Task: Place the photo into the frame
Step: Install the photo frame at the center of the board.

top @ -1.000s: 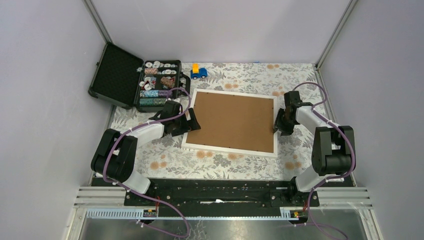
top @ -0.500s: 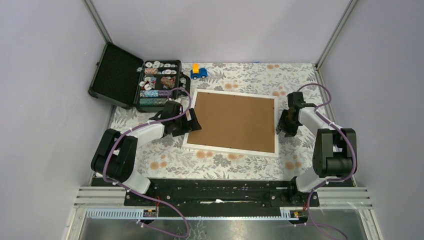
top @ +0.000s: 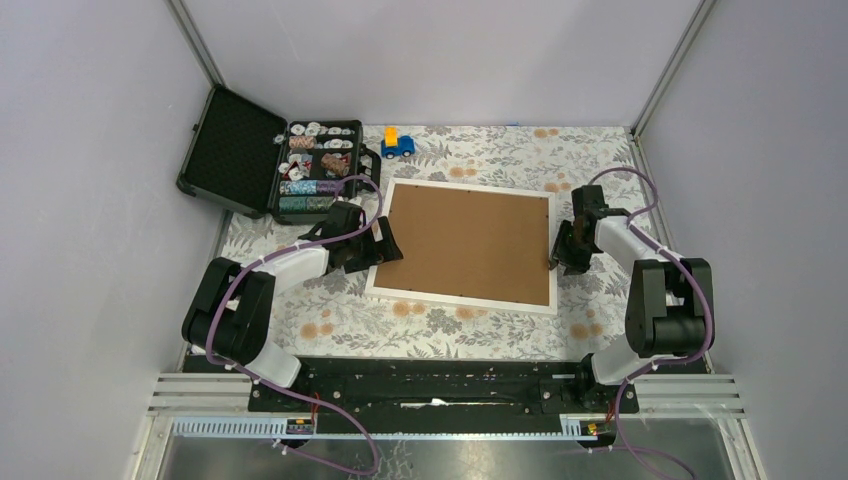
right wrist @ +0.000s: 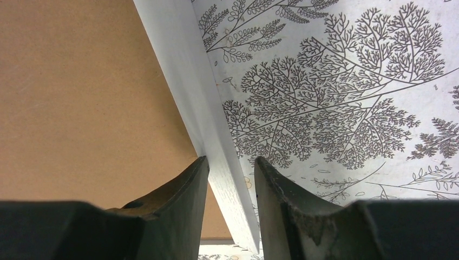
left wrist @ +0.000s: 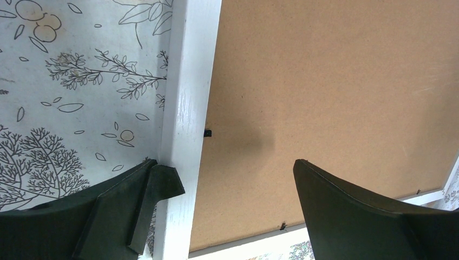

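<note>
The white frame [top: 460,298] lies face down on the floral table, its brown back up. The photo is hidden. My left gripper [top: 385,245] is open at the frame's left side. In the left wrist view [left wrist: 230,165] one finger rests against the outer edge of the white moulding [left wrist: 187,108] and the other hovers over the brown back. My right gripper [top: 557,250] is at the frame's right side. In the right wrist view [right wrist: 231,159] its fingers are part open astride the white moulding [right wrist: 184,54].
An open black case [top: 270,160] with small sorted items stands at the back left, close behind my left arm. A blue and orange toy car [top: 397,144] sits beyond the frame's far left corner. Metal posts and walls bound the table.
My right gripper shifted slightly right and nearer along the frame's right edge. The left arm and the frame stayed put.
</note>
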`<state>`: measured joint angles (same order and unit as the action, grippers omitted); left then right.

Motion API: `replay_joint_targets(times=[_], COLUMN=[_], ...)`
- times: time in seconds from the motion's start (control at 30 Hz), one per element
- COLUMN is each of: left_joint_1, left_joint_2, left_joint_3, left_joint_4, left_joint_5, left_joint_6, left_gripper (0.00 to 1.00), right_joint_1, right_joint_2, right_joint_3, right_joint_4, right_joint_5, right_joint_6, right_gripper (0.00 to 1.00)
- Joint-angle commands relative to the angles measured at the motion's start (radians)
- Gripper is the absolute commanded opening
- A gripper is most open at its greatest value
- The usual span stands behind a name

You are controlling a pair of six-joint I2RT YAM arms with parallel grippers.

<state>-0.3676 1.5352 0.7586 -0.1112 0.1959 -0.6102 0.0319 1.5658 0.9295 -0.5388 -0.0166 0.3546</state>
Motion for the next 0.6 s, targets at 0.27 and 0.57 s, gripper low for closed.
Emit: replay_joint_targets(times=[0.27,0.57], left_joint_1=[-0.010,-0.021], left_joint_2=[-0.015,0.019], left_joint_3=[-0.010,0.012], left_joint_4=[0.019,0.022], left_joint_5=[0.044,0.076], left_joint_6=[-0.014,-0.018], left_gripper=[0.99,0.99], right_joint_1=[0.039,0.153], right_joint_2=[0.008,0.170], right_joint_3=[-0.006,0.075], right_joint_4=[-0.024,-0.009], right_joint_5=[-0.007,0.028], right_joint_6=[-0.022,-0.028], right_gripper=[0.44,0.44])
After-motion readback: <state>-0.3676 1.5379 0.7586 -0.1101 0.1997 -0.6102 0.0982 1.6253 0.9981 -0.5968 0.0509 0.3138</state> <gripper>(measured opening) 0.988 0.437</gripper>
